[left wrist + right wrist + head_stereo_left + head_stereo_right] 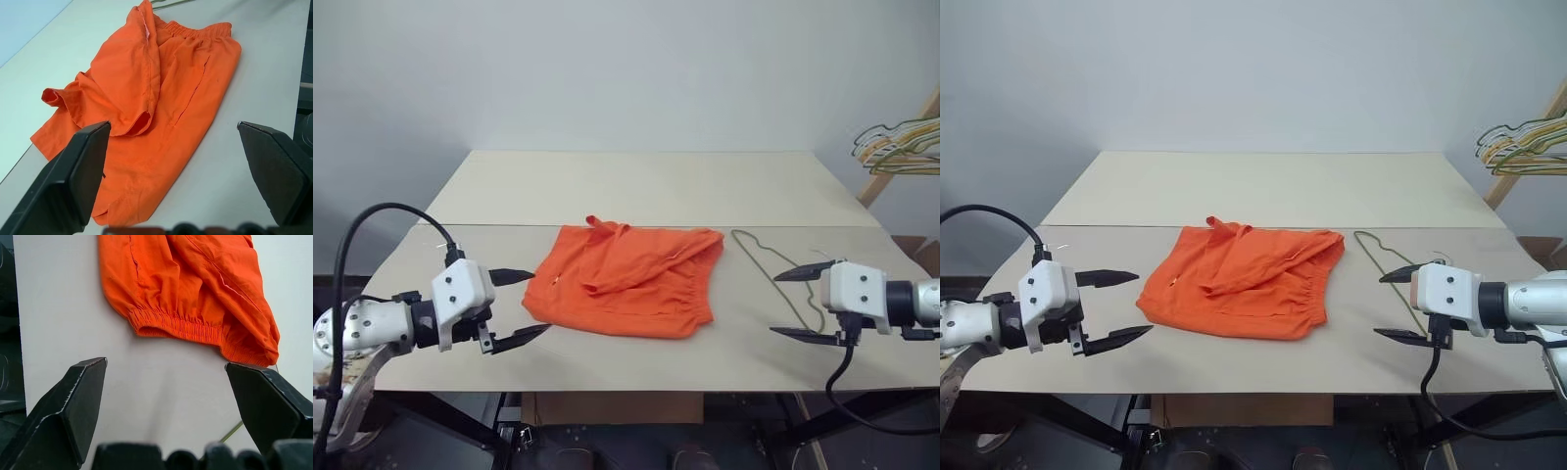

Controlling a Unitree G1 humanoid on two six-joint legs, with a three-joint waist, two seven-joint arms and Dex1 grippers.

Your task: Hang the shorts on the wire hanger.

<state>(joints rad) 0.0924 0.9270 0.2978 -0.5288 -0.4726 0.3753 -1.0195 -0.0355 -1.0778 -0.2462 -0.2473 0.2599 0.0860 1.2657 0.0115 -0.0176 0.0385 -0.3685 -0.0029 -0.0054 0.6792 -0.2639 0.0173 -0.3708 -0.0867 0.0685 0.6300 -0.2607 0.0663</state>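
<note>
The orange shorts (626, 279) lie crumpled and flat in the middle of the table, their elastic waistband (181, 325) facing the right side. The thin wire hanger (756, 255) rests flat on the table just right of the shorts, apart from them. My left gripper (541, 302) hovers open at the shorts' left edge, nothing between its fingers (73, 181). My right gripper (773, 305) stands open on the right, over the hanger's near end and a hand's width from the waistband, holding nothing.
The shorts and hanger sit on the near half of a beige table (636, 186), which has a seam across its middle. A bunch of pale wire hangers (901, 147) hangs on a wooden rack at the back right, beyond the table's corner.
</note>
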